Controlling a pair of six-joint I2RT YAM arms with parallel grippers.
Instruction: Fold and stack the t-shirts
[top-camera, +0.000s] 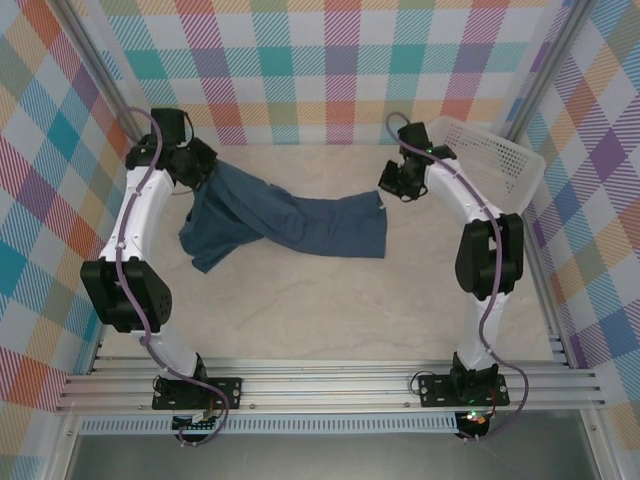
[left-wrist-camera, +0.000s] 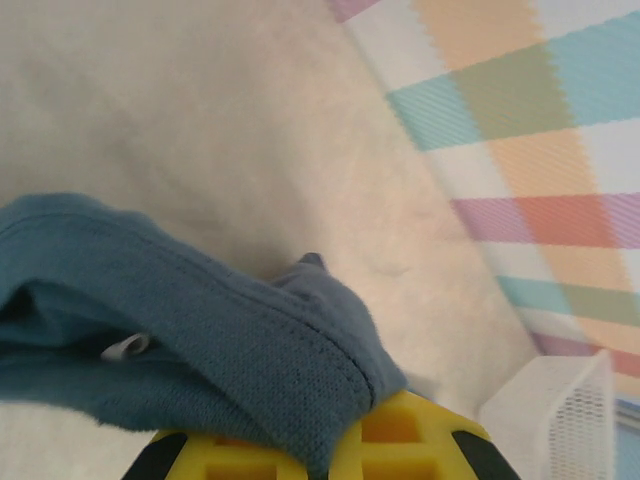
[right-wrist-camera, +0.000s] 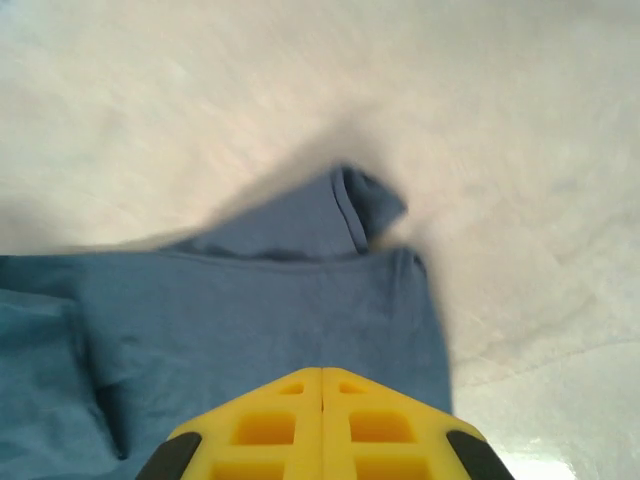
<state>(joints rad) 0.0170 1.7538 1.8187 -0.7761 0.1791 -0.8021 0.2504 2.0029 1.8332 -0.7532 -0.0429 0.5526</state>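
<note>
Left claw (left-wrist-camera: 332, 448) is sitting at the bottom edge, its yellow plastic fingers (left-wrist-camera: 410, 435) pinching a fold of the dark denim-blue cotton t-shirt (left-wrist-camera: 200, 330). The fabric is bunching over the claw and trailing off left, a stitched hem running along its near edge. A small white tag (left-wrist-camera: 125, 347) is peeking from the folds. The pale marbled counter (left-wrist-camera: 200, 120) is lying beneath. The pastel plaid wall (left-wrist-camera: 540, 150) is rising upper right. The white mesh plastic basket (left-wrist-camera: 555, 420) is showing a corner lower right.

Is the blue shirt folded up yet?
Not folded. The dark blue cotton t-shirt stretches twisted and rumpled over the pale table.
</note>
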